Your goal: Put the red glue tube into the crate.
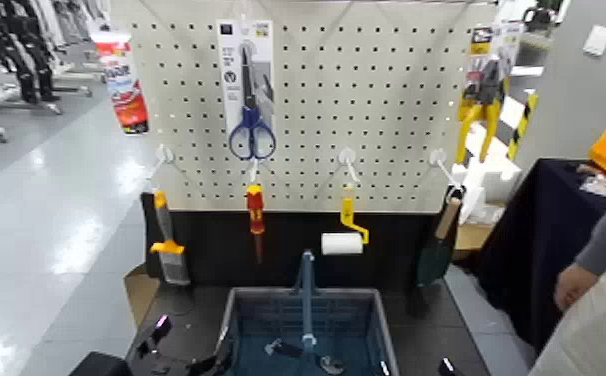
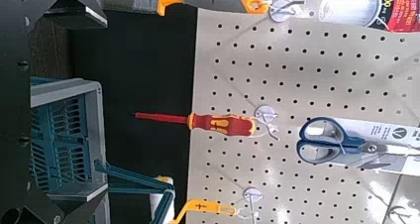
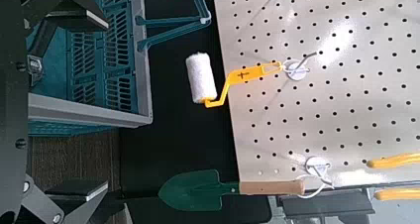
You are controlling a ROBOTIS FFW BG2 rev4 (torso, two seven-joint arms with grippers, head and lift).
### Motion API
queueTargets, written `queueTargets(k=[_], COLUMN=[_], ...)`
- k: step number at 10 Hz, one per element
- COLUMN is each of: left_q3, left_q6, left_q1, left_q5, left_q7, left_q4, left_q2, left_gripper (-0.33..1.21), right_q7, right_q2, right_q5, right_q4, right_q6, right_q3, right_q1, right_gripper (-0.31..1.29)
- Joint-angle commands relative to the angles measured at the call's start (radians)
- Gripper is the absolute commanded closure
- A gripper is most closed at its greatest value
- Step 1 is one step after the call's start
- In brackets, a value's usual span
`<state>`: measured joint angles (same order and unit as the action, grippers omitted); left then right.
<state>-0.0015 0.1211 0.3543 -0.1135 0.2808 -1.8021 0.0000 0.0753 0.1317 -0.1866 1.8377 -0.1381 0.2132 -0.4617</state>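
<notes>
The red glue tube (image 1: pixel 122 82) hung at the upper left corner of the pegboard (image 1: pixel 387 110), above the brush (image 1: pixel 168 250) and well apart from the crate (image 1: pixel 239 312), which stood on the dark tabletop (image 1: pixel 192 315) below. The left gripper (image 2: pixel 91 105) and right gripper (image 3: pixel 91 100) waited low beside the crate, each with fingers spread and holding nothing.

The head view looks forward and down at the pegboard (image 1: pixel 367 100) and crate (image 1: pixel 307 325) — both wrist views, turned sideways, sit low beside the crate facing the pegboard, sharing the paint roller (image 3: pixel 202 77) — and screwdriver (image 2: pixel 198 121)
</notes>
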Motion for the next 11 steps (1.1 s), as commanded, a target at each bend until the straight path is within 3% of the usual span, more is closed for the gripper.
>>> queueTargets(k=[1, 7, 11], left_q3=[-0.002, 0.009, 0.098], left_q6=[-0.001, -0.02, -0.17], left_q1=[0.0, -0.015, -0.081], left_q5=[0.0, 0.0, 0.005], left_q7=[0.0, 0.018, 0.123], left_q4=[0.0, -0.006, -0.076], left_q2=[-0.011, -0.011, -0.002], left_gripper=[0.15, 0.16, 0.18], right_q7=[0.0, 0.0, 0.0], right_q2=[0.0, 0.0, -0.003], right_q5=[-0.001, -0.001, -0.004], right_q4=[0.0, 0.0, -0.003], right_q6=[0.0, 0.003, 0.006], right_q3=[0.0, 0.0, 0.002], right_q1=[0.0, 0.002, 0.005], right_gripper=[0.18, 0.17, 0.18])
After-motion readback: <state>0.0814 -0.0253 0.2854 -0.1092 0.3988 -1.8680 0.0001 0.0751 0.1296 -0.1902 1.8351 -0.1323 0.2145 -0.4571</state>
